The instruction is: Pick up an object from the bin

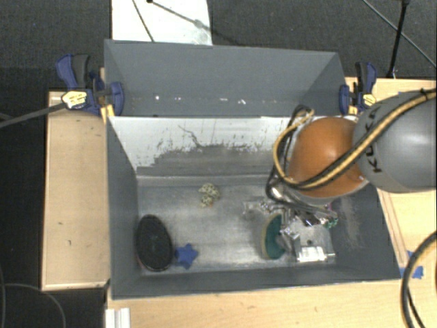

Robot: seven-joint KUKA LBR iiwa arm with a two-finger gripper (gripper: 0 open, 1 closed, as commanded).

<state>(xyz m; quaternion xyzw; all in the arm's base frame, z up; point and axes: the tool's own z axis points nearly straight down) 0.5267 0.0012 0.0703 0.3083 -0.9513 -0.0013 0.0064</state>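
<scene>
The jaws hang low in the bin (171, 142), just right of a dark green rounded piece (272, 240); spread or pinching, I cannot tell. I'd centre squarely over that piece before closing. Well left of it lie a black oval (153, 242) and a blue scrap (186, 255). Black lettering on the grey arm (410, 149) runs under cables, unreadable.

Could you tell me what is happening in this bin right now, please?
The arm's pincer is low in the right part of the grey bin, right beside a dark green rounded thing. Whether it grips it cannot be told. A black oval thing, a small blue piece and a small speckled lump lie untouched further left.
</scene>
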